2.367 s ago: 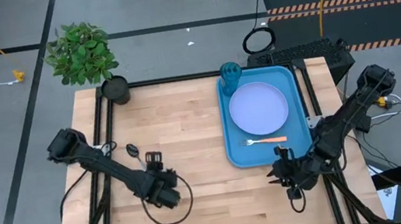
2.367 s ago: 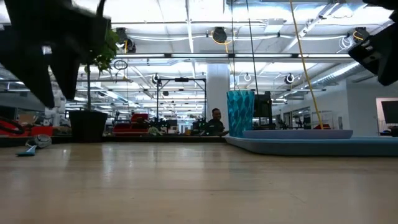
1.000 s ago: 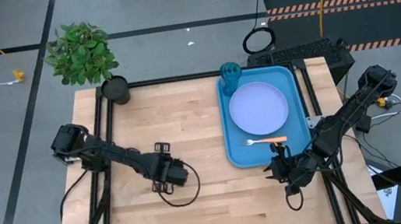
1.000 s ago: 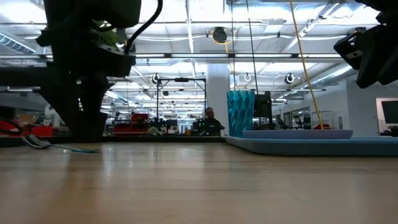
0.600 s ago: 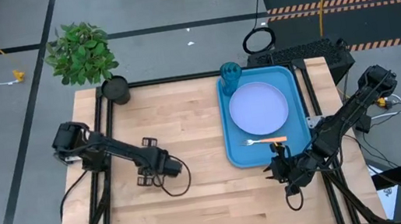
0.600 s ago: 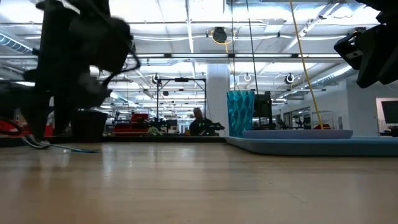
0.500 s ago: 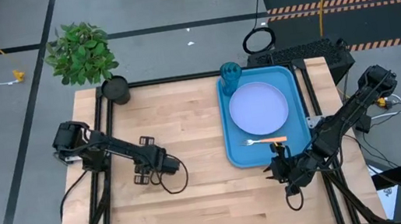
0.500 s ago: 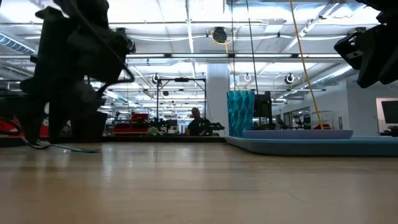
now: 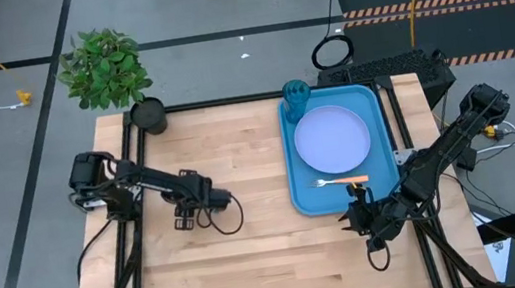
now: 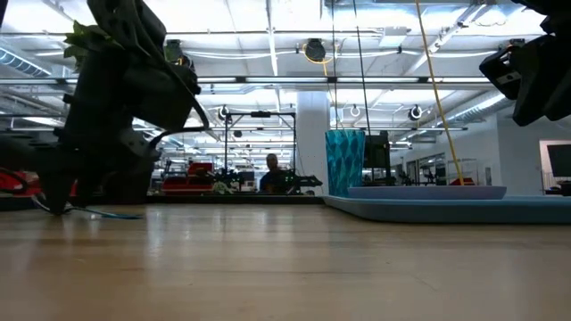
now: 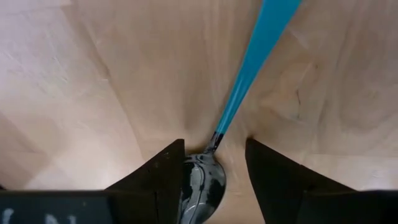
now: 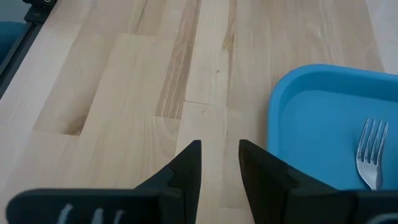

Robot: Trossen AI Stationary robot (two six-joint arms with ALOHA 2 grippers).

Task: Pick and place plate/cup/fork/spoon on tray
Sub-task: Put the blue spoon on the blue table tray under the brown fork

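left tool (image 11: pixel 214 155) down at bench (image 9: pixel 253 256), fingers apart astride spoon (image 11: pixel 249 68) bowl, not clamped | right tool (image 12: pixel 220 155) partly parted, empty, just beside tray (image 9: pixel 301 198) corner | fork (image 9: pixel 341 181), plate (image 9: pixel 333 139), cup (image 9: pixel 295 91) on tray

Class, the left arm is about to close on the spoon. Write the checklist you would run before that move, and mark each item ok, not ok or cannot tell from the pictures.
1. Left hand open, a finger on each side of the spoon: ok.
2. Spoon lying flat on the table, blue handle pointing away from the fingers: ok.
3. Fingers low enough to catch the bowl: cannot tell; the wrist view does not show height.
4. Tray has a free spot for the spoon: ok; bare blue shows beside the fork.
5. Plate and cup already on the tray: ok.
6. Right hand off the left arm's path, empty at the table's near right edge: ok.
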